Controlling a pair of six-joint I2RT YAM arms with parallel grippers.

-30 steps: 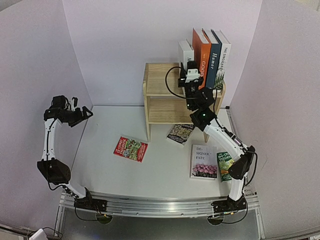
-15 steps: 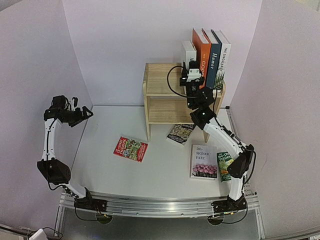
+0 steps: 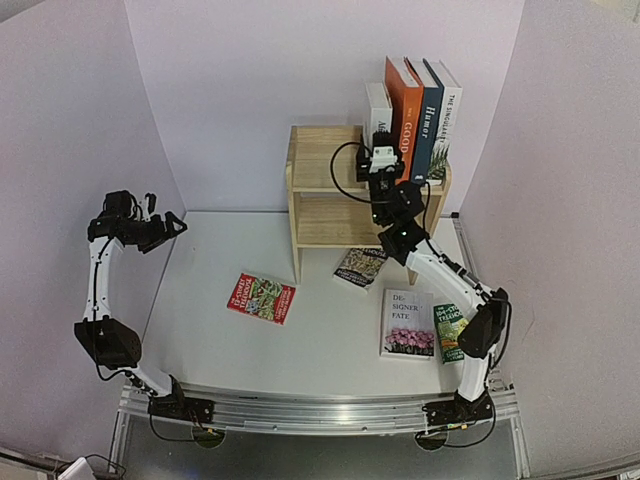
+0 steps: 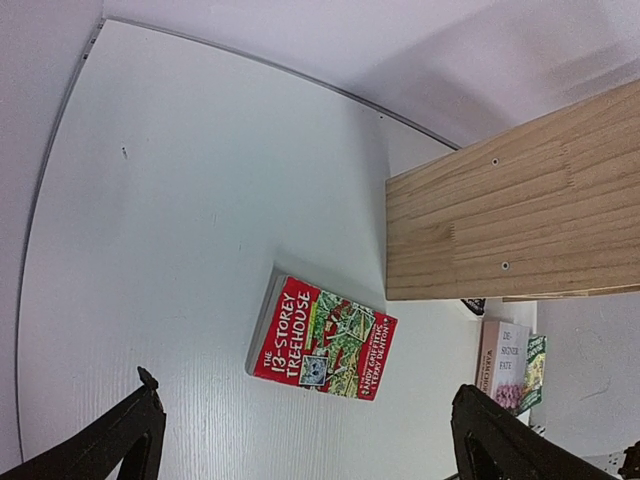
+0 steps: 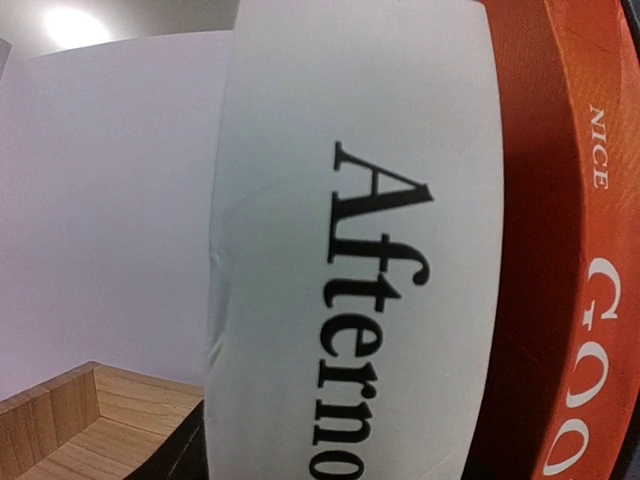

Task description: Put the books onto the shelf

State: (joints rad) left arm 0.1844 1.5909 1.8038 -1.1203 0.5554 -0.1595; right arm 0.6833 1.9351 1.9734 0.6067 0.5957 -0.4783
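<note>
Reaching to shelf (image 3: 320,150) top, right arm (image 3: 440,275) at white book (image 5: 350,250); right fingers (image 5: 192,455): hold unclear. Left fingers (image 4: 120,435) wide, empty.

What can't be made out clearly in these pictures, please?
Right end effector: top view, its own wrist hides whether it grips the white book.
White book's title: right wrist view, cut off by the bottom edge.
Dark book: top view, title too small.

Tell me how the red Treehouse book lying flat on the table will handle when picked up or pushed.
The red book lies flat, cover up, on the smooth white table, so a push would probably slide it rather than tip it. It looks thin with a soft cover: likely light, and apt to flex if lifted by one edge.
</note>
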